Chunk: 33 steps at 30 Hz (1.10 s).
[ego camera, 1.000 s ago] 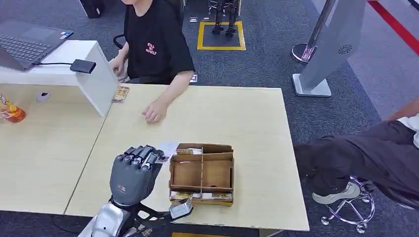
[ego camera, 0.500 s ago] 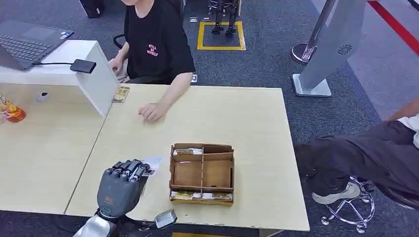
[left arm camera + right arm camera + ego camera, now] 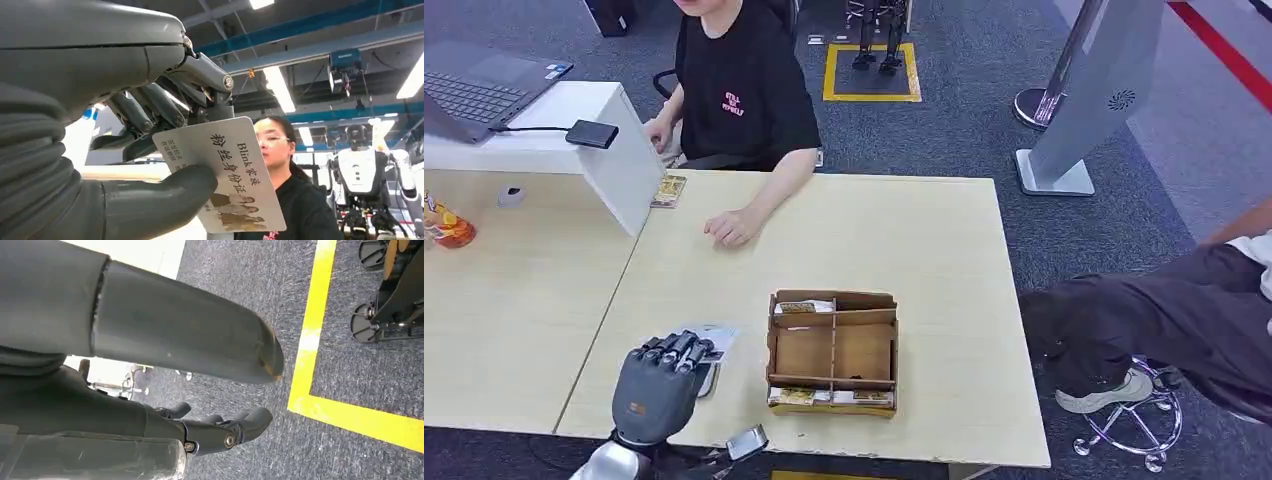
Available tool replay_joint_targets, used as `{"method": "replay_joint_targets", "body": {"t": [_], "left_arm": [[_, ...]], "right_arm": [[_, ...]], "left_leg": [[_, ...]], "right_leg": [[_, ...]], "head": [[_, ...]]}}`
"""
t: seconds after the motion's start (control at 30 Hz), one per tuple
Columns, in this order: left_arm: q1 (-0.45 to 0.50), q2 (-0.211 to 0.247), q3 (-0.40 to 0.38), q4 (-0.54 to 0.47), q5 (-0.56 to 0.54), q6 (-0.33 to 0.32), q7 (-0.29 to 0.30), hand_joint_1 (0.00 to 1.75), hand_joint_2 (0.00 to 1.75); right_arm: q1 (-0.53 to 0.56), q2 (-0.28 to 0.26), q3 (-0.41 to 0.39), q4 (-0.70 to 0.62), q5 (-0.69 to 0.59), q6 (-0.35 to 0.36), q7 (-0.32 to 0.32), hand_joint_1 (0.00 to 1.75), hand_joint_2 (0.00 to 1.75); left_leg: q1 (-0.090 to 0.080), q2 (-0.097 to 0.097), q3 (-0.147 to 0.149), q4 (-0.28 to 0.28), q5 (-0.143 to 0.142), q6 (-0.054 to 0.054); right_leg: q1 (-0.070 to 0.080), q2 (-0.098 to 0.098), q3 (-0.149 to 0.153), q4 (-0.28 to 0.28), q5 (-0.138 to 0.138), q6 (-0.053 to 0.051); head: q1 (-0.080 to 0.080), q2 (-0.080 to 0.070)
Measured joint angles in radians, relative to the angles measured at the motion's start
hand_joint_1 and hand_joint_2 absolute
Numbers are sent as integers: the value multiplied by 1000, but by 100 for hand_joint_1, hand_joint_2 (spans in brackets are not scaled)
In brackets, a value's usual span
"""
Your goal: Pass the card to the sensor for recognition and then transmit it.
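— What do we have in our left hand (image 3: 662, 385)?

— We hold the card (image 3: 707, 346), pinched between the thick grey thumb and the darker fingers (image 3: 150, 105). From the left wrist we see its white face with black printed characters and a small picture near one corner (image 3: 222, 175). From the head, the card pokes out past our fingertips, above the near-left part of the light wooden bench (image 3: 924, 230).

— And what lies beside it?

— Just to the right of our hand stands a brown cardboard box (image 3: 832, 352) split into compartments. More cards lie in its far strip and its near strip; the middle compartments look bare, showing brown board. Our hand and the box are near but apart.

— Where is the sensor?

— We think the small black device (image 3: 591, 134) on the raised white stand at the far left may be it, with a cable running to a laptop (image 3: 479, 85); we cannot tell for sure. It is well apart from our card.

— Who is around us?

— A person in a black shirt (image 3: 744, 90) sits across the bench, one hand (image 3: 731, 227) resting on its top. Another card (image 3: 668, 190) lies by the white stand near that person. At the right edge a second person's dark trouser leg (image 3: 1164, 320) shows.

— And our right hand (image 3: 220, 432)?

— It hangs over grey carpet beside a yellow floor line (image 3: 312, 335), fingers open, holding nothing.
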Motion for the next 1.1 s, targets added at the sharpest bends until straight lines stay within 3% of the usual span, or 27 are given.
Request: {"method": "replay_joint_targets", "body": {"t": [0.13, 0.33, 0.97, 1.1], "left_arm": [[0, 2, 0, 8, 0, 0, 6, 175, 175], [-12, 23, -33, 50, -1, 0, 60, 175, 175], [-63, 8, -101, 171, -1, 0, 67, 175, 175], [-73, 8, -111, 185, -1, 0, 95, 175, 175]], "right_arm": [[0, 0, 0, 0, 0, 0, 0, 0, 0], [0, 0, 0, 0, 0, 0, 0, 0, 0], [-1, 0, 0, 0, 10, 5, 0, 0, 0], [-1, 0, 0, 0, 11, 6, 0, 0, 0]], "left_leg": [[0, 0, 0, 0, 0, 0], [0, 0, 0, 0, 0, 0], [0, 0, 0, 0, 0, 0], [0, 0, 0, 0, 0, 0]], "right_leg": [[0, 0, 0, 0, 0, 0], [0, 0, 0, 0, 0, 0], [0, 0, 0, 0, 0, 0], [0, 0, 0, 0, 0, 0]], "head": [[0, 0], [0, 0], [0, 0], [0, 0]]}}
